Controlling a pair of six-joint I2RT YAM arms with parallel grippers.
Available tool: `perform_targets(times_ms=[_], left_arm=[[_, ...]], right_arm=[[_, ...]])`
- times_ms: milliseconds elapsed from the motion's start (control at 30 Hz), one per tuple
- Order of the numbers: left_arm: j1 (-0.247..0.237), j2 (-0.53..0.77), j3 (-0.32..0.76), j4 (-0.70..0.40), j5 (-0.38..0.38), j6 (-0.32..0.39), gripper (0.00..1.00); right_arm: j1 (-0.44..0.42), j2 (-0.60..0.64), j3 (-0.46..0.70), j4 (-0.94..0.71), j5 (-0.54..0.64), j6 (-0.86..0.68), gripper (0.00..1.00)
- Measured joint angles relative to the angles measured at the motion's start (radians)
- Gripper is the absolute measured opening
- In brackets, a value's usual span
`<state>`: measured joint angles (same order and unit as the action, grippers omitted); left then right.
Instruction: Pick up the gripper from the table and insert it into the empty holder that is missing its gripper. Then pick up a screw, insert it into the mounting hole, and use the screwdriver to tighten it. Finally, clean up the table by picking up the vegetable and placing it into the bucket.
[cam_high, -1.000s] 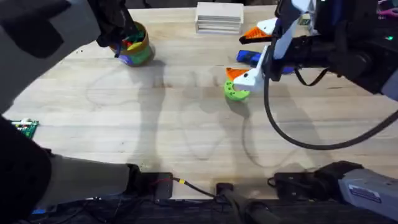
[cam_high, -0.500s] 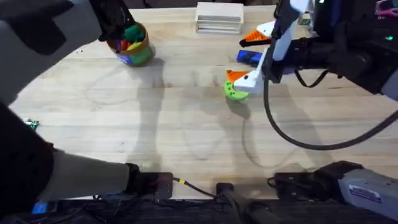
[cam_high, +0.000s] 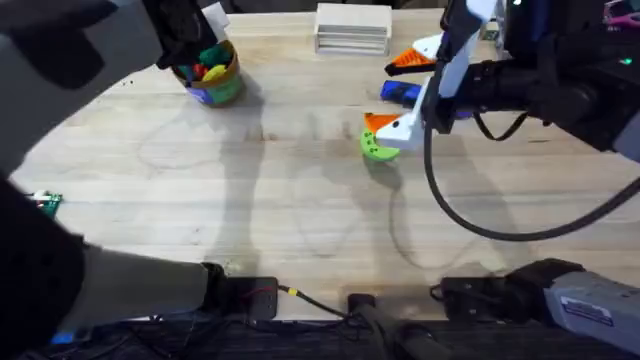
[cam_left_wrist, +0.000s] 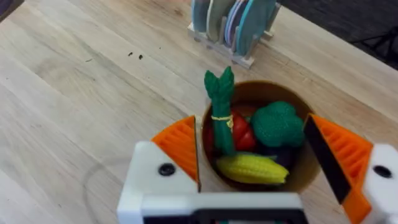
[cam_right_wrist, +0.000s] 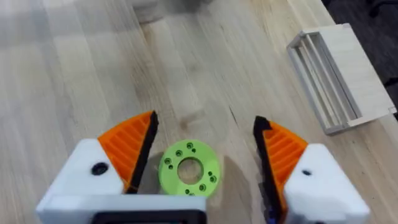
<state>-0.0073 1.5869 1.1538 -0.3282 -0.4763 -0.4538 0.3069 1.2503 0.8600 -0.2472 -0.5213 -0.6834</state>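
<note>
Overhead, left arm at the bucket, right arm over the green disc.

Leftmost, the left gripper hangs spread wide just above the bucket at the table's far left, holding nothing; its orange pads flank the rim. Inside, the vegetable stands upright against the bucket's wall, leafy end up, beside a red piece, a green broccoli and a yellow corn. Past the bucket stands a wooden rack of plates. Farther right, a blue object lies on the wood; whether it is the screwdriver I cannot tell. Rightmost, the right gripper is likewise released, fingers wide apart on either side of a flat green disc with holes, near an empty slatted wooden rack.
</note>
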Motion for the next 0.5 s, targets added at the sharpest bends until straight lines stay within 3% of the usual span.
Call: perform_targets(times_ms=[167, 333, 367, 500], left_arm=[[-0.045, -0.113, 0.0, -0.028, 0.0, 0.033, 0.99], [-0.147, -0.289, 0.0, -0.092, -0.001, 0.144, 0.907], [-0.173, -0.323, 0.0, -0.116, 0.0, 0.166, 0.869], [-0.277, -0.455, 0.0, -0.231, 0.001, 0.234, 0.535]], right_arm=[[0.0, 0.0, 0.0, 0.0, 0.0, 0.016, 0.991], [0.0, 0.0, 0.0, 0.001, 0.0, 0.155, 0.993], [0.0, 0.0, 0.0, 0.001, 0.001, 0.194, 0.992], [-0.01, -0.006, 0.006, -0.021, 0.021, 0.38, 0.991]])
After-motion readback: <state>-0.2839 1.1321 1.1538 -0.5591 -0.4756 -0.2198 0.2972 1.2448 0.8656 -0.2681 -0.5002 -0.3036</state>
